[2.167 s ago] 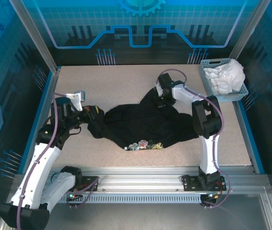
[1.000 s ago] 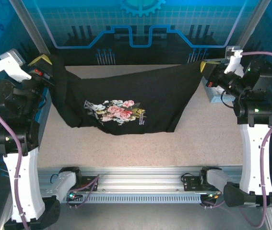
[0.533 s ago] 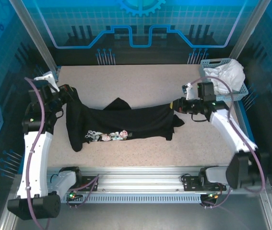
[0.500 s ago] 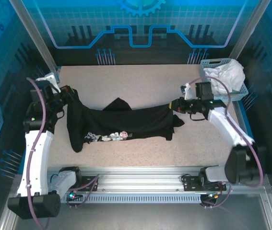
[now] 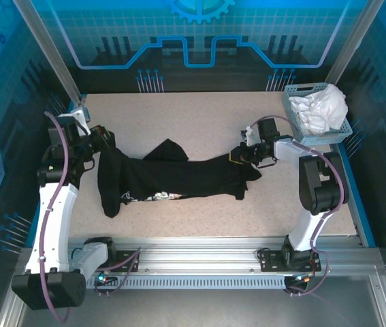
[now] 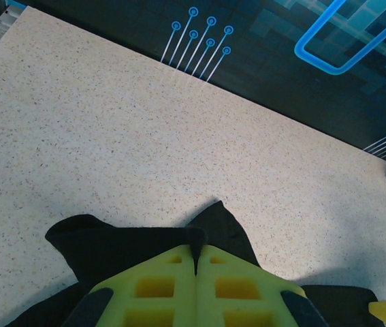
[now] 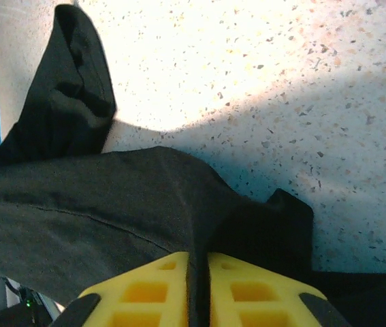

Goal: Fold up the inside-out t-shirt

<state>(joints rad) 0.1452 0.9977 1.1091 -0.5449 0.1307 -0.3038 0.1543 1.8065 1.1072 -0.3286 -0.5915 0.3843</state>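
Observation:
The inside-out t-shirt (image 5: 179,174) is black and lies stretched left to right across the middle of the table, bunched into a long band. A bit of its red-and-white graphic (image 5: 157,196) peeks out at the near edge. My left gripper (image 5: 104,141) is high at the shirt's left end, and in the left wrist view it (image 6: 195,251) is shut on a fold of the black cloth (image 6: 131,238). My right gripper (image 5: 237,155) is at the shirt's right end. In the right wrist view its (image 7: 198,257) yellow fingers stand a narrow slit apart with dark cloth (image 7: 111,197) pinched between them.
A light blue basket (image 5: 293,112) holding a white cloth garment (image 5: 322,107) stands at the far right corner. Blue walls close the table at the back and sides. The arms' rail (image 5: 199,248) runs along the near edge.
The shirt, held up spread between raised arms a second ago, now lies on the table. Over the last half second both grippers moved inward, slackening the cloth, the right one more.

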